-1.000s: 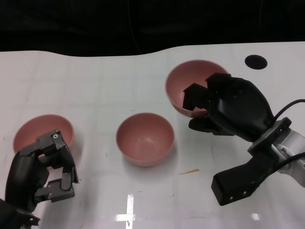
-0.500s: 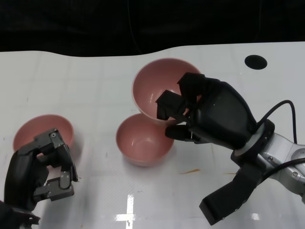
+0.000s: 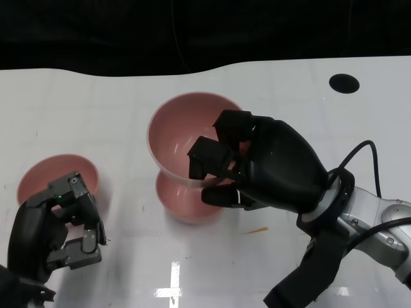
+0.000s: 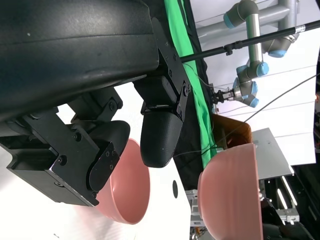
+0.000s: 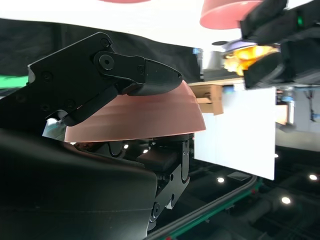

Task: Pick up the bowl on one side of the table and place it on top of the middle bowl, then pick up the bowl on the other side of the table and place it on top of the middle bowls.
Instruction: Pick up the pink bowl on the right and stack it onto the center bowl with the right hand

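The right hand point(image 3: 257, 168) had hold of a pink bowl point(image 3: 183, 131) by its near rim, fingers hooked inside and the thumb under the outer wall, which let it carry the bowl upright and level. That carried bowl hung directly above the middle bowl point(image 3: 186, 202), overlapping it from above, seemingly so it could be lowered straight in to nest. Whether the two already touched I could not tell; the upper one hid the middle bowl's rim and most of its inside.

The left hand point(image 3: 58, 231) hovered low over the white counter point(image 3: 128, 102) with its fingers curled inward and nothing in them, just beside the third bowl point(image 3: 48, 176), which stood at the counter's left side, probably waiting its turn. The hand's own fingers covered part of that bowl's near edge.

A dark round spot point(image 3: 344, 82) lay at the far right of the counter; what it was I could not make out.
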Robot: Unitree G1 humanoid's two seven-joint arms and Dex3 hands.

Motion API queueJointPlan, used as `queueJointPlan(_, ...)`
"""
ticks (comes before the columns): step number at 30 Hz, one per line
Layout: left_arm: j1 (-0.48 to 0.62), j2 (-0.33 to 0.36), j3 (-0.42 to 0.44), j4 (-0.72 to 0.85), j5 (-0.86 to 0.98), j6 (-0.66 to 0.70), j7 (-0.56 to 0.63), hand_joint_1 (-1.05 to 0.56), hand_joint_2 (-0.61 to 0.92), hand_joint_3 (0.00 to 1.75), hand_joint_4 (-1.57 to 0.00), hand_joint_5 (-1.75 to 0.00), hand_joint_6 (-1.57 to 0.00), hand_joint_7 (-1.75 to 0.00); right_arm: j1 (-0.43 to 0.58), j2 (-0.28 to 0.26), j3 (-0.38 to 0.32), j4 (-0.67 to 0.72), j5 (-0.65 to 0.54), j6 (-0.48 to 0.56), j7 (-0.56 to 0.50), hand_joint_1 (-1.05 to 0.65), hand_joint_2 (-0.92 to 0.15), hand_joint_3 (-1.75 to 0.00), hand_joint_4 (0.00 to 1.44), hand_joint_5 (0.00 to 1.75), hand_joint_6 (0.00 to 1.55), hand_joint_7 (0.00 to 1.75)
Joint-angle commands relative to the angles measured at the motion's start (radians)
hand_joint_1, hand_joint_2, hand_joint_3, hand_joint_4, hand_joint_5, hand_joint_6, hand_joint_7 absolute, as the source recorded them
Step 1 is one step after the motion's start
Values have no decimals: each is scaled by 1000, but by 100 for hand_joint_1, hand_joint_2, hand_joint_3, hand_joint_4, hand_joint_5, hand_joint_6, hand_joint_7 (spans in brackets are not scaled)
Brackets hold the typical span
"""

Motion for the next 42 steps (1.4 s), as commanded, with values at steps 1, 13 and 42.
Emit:
queueJointPlan(1,12,4,5,-25,-13,23,9,1,46,150,-97,-175,-83,-171,4,4,-21,7,33,-16,19,-26,-71,-92,87,175,48,175)
queueJointPlan(13,17,5,10,-23,-8,-7,4,2,46,149,-95,-175,-81,-171,-17,47,-19,86,39,-23,63,-26,-62,-97,87,175,51,175)
queueJointPlan(42,25,2,4,-32,-19,6,4,2,48,153,-99,-175,-82,-173,-119,113,18,378,31,-65,50,-22,-62,-84,85,175,58,175)
